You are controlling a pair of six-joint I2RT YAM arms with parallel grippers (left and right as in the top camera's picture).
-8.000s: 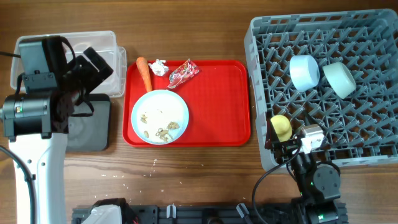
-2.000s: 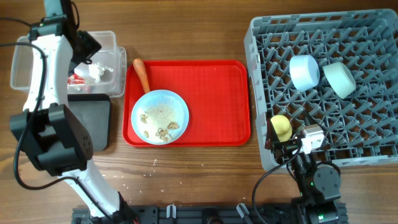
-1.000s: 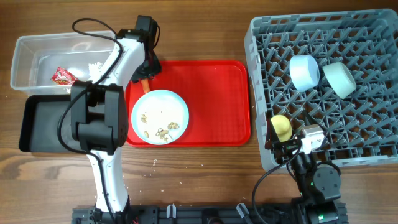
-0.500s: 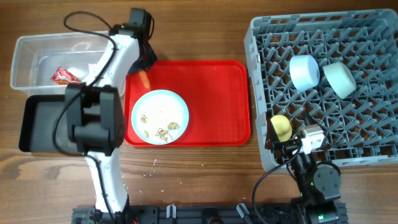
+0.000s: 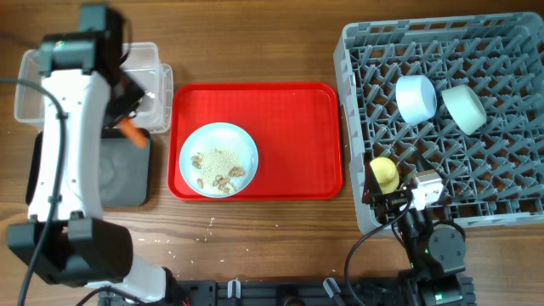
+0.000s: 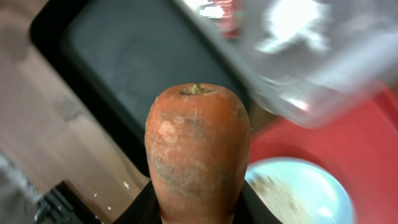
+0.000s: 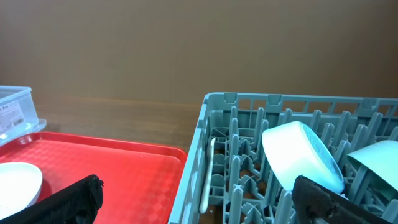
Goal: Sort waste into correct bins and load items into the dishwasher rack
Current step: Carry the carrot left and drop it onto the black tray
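Note:
My left gripper (image 6: pixel 196 208) is shut on the orange carrot (image 6: pixel 196 149), stem end up. It holds the carrot (image 5: pixel 130 132) in the air over the far right corner of the black tray (image 5: pixel 119 174), beside the clear tub (image 5: pixel 153 72). Inside the tub (image 6: pixel 311 68) lie the red wrapper (image 6: pixel 227 9) and the white tissue (image 6: pixel 292 22). The light blue plate (image 5: pixel 218 159) with beige scraps sits on the red tray (image 5: pixel 289 127). My right gripper (image 7: pixel 199 205) stands open at the rack's (image 5: pixel 442 51) front left corner. The rack holds the light blue bowl (image 5: pixel 416 98), pale green bowl (image 5: pixel 464 108), yellow-green cup (image 5: pixel 384 174) and white spoon (image 7: pixel 206 177).
My left arm (image 5: pixel 64 153) stretches over the tub and the black tray, hiding much of both. A few crumbs (image 5: pixel 208 225) lie on the wooden table in front of the red tray.
My left gripper closed on the carrot on the red tray, lifted it and carried it left to above the black tray's corner. The right arm has not moved.

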